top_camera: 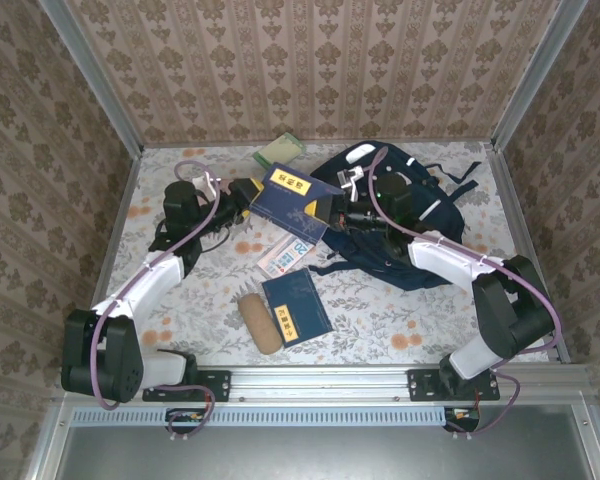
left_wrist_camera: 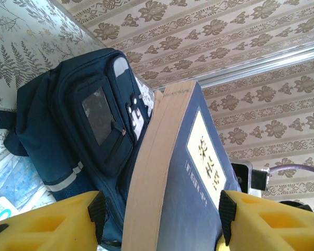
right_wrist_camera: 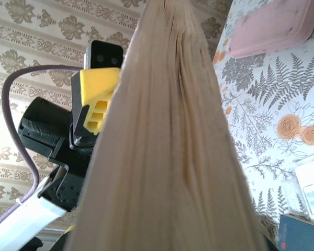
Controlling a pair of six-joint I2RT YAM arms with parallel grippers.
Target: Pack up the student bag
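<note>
Seen from above, a table [top_camera: 380, 325] covered in a cloth printed with ferns and orange flowers carries the student bag [top_camera: 395, 272]. It is a slumped navy fabric backpack with thin white stripes, lying at the far right of the middle. Near the front edge lie a second navy book [top_camera: 297, 308] with a yellow label and a tan oblong pouch [top_camera: 260, 322] with rounded ends. A white and blue packet [top_camera: 285, 255] lies between them and the bag. The left gripper [left_wrist_camera: 162, 209] has blocky yellow fingers with black pads standing wide on either side of a thick hardback book [left_wrist_camera: 180, 214]. One pad is at the smooth navy cover and a sliver of gap shows at the cream page edge. The book is tilted, held up well above the table. The right gripper [top_camera: 352, 215] is on the book's right end, jaws drawn narrow, gripping it. The left wrist view adds the bag's clear pocket window, pale reflective band and grey buckle patch. The right wrist view adds the fibrous page block close up and a soft pink rounded case [right_wrist_camera: 272, 26] lying on the cloth.
</note>
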